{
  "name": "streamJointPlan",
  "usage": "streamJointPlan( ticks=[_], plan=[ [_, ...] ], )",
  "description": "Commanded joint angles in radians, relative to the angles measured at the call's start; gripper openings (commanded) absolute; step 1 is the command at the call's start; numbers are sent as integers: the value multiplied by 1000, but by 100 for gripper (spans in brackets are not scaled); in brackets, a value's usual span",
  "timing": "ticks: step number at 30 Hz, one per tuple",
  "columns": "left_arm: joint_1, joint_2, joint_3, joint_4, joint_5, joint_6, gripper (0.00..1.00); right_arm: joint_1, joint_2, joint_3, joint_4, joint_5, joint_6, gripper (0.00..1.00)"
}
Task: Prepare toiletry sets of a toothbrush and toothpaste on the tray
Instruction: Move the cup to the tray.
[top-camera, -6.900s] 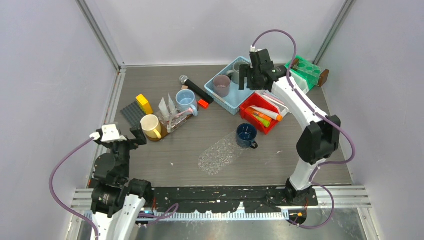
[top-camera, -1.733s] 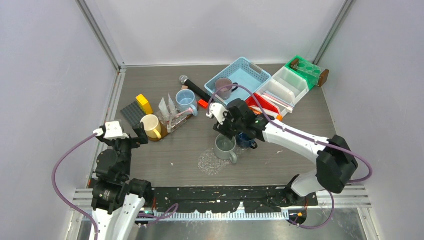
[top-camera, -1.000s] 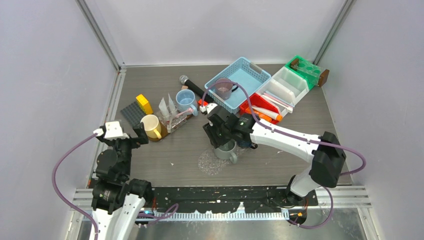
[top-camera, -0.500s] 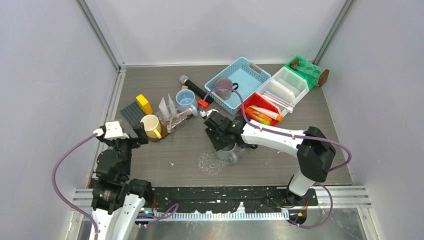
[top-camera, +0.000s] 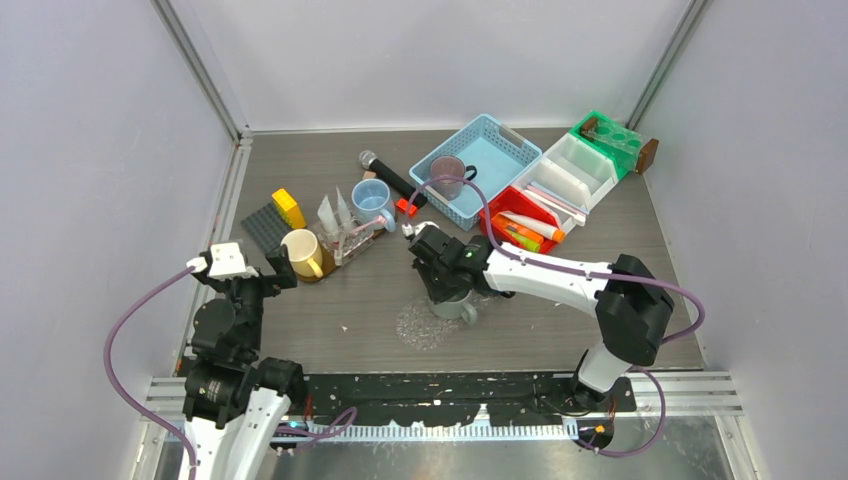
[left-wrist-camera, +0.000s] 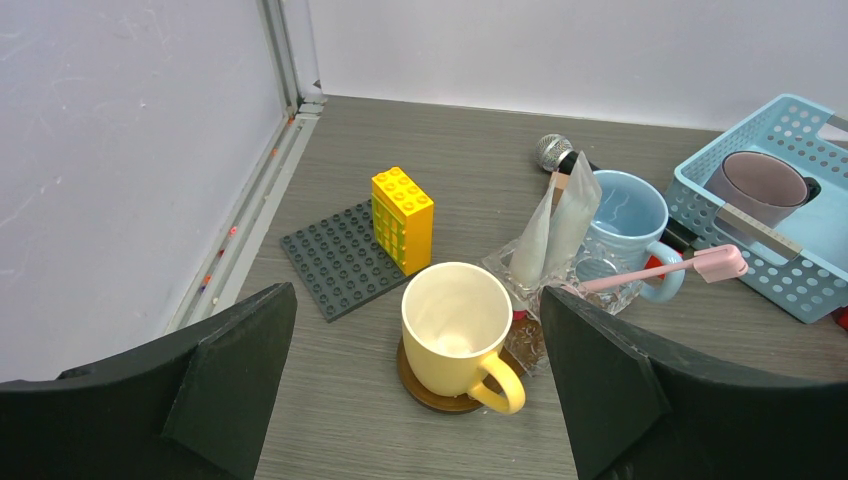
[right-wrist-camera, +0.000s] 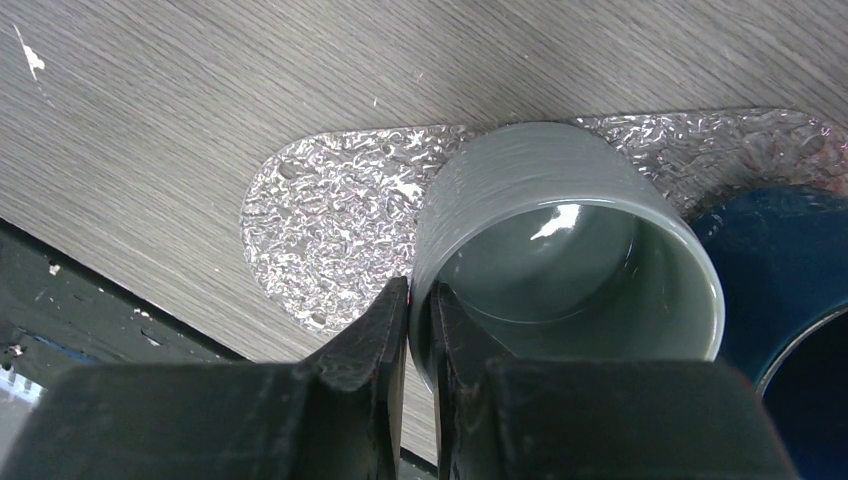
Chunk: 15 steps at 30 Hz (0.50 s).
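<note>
1. A tray (right-wrist-camera: 330, 210) lies on the desk (top-camera: 330, 300) front of centre. The tray mug (right-wrist-camera: 560, 230) stands on it, with a second mug (right-wrist-camera: 790, 270) just beside it to the right.
2. The right claw (right-wrist-camera: 417, 290) straddles the tray mug's rim, one finger inside and one outside, pinching the wall.
3. Behind them a basket (top-camera: 495, 150) holds a cup (top-camera: 447, 175); to its right a bin (top-camera: 503, 207) holds toothpaste tubes (top-camera: 530, 228).
4. A microphone (top-camera: 385, 172) lies left of the basket, with a third mug (left-wrist-camera: 625, 215) before it.
5. A toothbrush (left-wrist-camera: 660, 272) juts from a holder (left-wrist-camera: 510, 270) across that mug's front.
6. Further left, a fourth mug (left-wrist-camera: 455, 325) sits on a coaster (left-wrist-camera: 415, 385); behind it a brick (left-wrist-camera: 402, 215) stands on a baseplate (left-wrist-camera: 335, 255).
</note>
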Motion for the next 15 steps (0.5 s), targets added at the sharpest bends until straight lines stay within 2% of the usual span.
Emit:
streamJointPlan(
  ticks=[1,15],
  plan=[
    [-3,9,-7,29,9,7,95,2,-49,-18,-17,4,-1,8],
    [-2,15,-6,27,10,9,95,2,-85,-37,-32,45,-28,6]
  ],
)
